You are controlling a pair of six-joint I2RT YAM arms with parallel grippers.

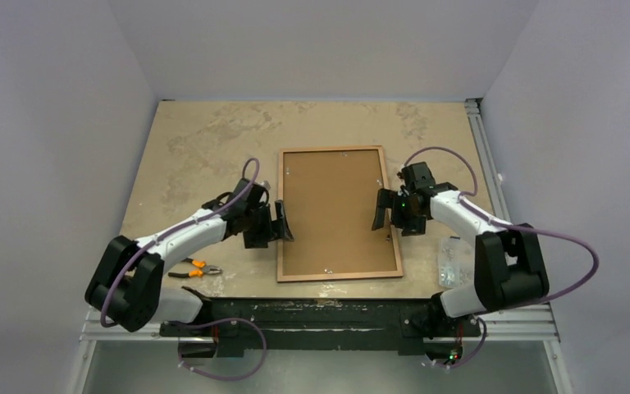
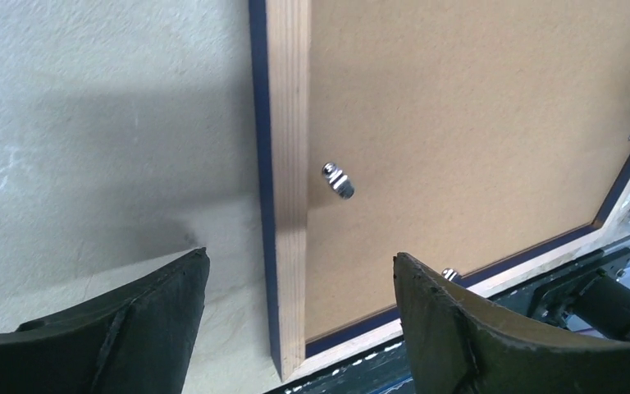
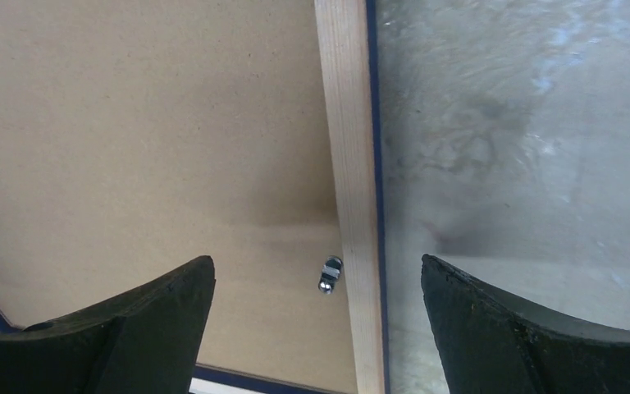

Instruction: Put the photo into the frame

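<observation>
Left gripper (image 2: 299,261) and right gripper (image 3: 318,263) gape empty over the frame (image 1: 330,149), likely stiff but fragile-paned; grip its wooden side rails.

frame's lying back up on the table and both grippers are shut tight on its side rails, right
Not shut: the wrist views show the left gripper and right gripper open, each straddling a side rail of the frame without touching it. The frame does lie back up.
</observation>
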